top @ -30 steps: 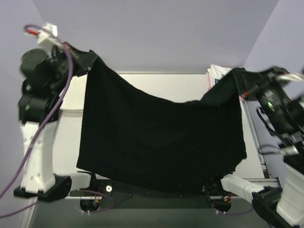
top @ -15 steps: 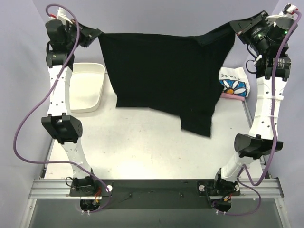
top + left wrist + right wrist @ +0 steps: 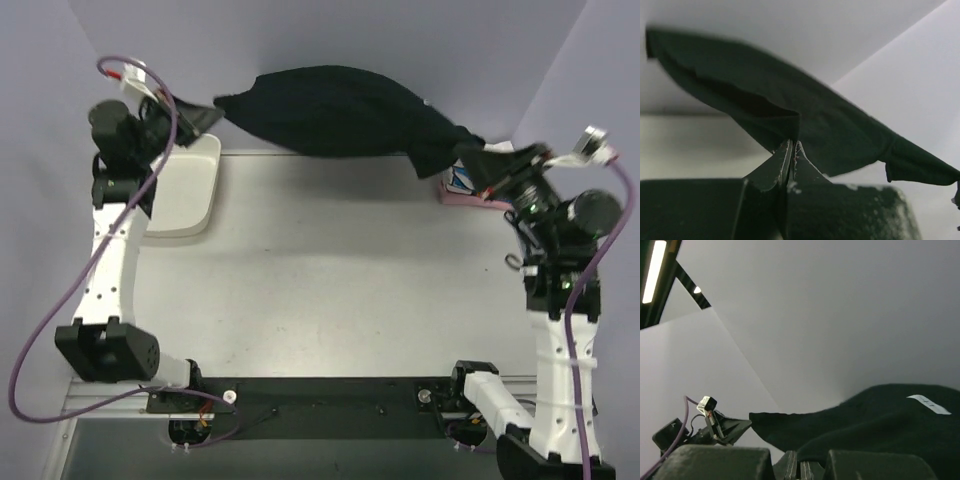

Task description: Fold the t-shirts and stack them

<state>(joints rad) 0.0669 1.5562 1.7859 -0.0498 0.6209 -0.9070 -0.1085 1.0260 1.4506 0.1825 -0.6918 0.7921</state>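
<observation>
Top view: one black shirt [image 3: 340, 110] sags in a band above the table's [image 3: 330, 290] far edge, strung between left gripper [image 3: 213, 106] and right gripper [image 3: 478, 158]; half a second ago it hung flat like a sheet; one daisy shirt [image 3: 457, 180] lies on one pink shirt [image 3: 470, 198]; one tray [image 3: 185, 190]. Left wrist: jaws pinched tight on black cloth. Right wrist: jaws likewise clamped on it; one white tag [image 3: 929, 404] shows.

Left tool [image 3: 792, 147] tight on black t-shirt [image 3: 840, 135] fold
</observation>
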